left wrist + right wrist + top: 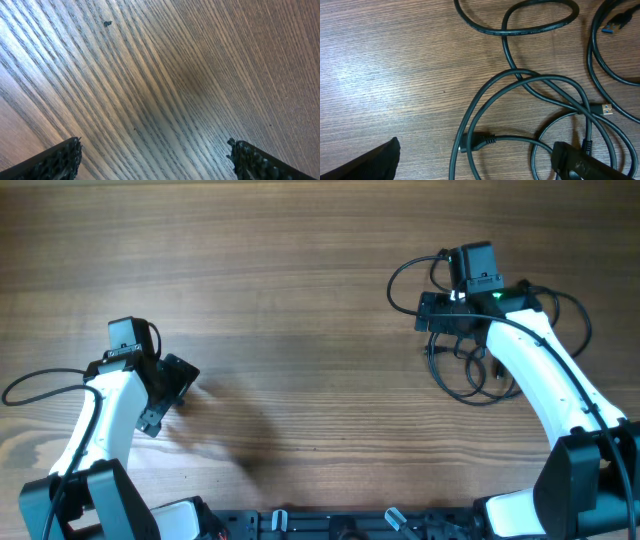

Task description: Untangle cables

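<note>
The cables [470, 375] are thin black cords lying in tangled overlapping loops on the wooden table at the right, partly under my right arm. In the right wrist view the loops [520, 95] cross each other, with a gold-tipped plug [604, 109], a blue-tipped plug [615, 24] and a black plug [474, 141] lying on the wood. My right gripper [475, 162] is open above the tangle, its fingers straddling the loops and the black plug without holding anything. My left gripper [172, 395] is open and empty over bare wood at the left [152, 157], far from the cables.
The thicker black wires of the arms loop beside each arm, one at the left edge [35, 380] and one by the right wrist [405, 275]. The robot bases [330, 525] stand along the front edge of the table.
</note>
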